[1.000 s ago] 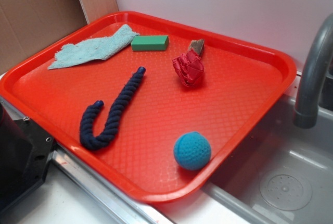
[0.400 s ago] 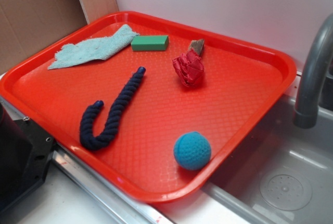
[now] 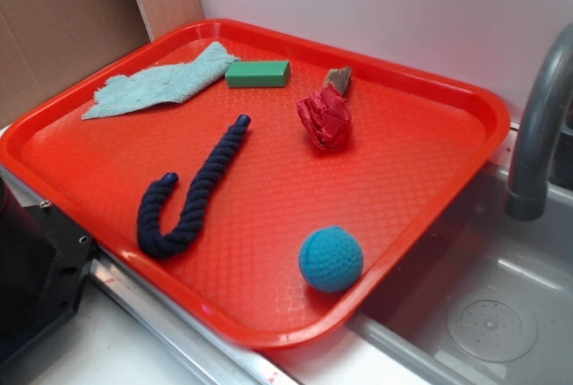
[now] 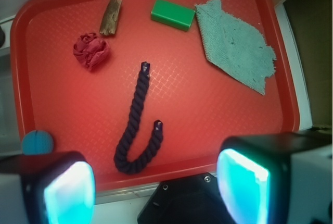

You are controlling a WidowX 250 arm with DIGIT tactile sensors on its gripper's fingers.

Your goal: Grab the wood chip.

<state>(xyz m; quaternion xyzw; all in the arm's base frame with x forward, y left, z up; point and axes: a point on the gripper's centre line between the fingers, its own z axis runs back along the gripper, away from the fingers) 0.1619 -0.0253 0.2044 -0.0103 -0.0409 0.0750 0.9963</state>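
Only thing that's different is the gripper [image 4: 156, 182] coming into the shot. A second ago the exterior view has no arm in it at all, then by 0.4 s ago a dark bit of it is poking in along the top edge at the left corner, and it's sitting in pretty much that same spot now. It's hanging high above the tray's [image 3: 466, 98] left side, nowhere close to anything on it.
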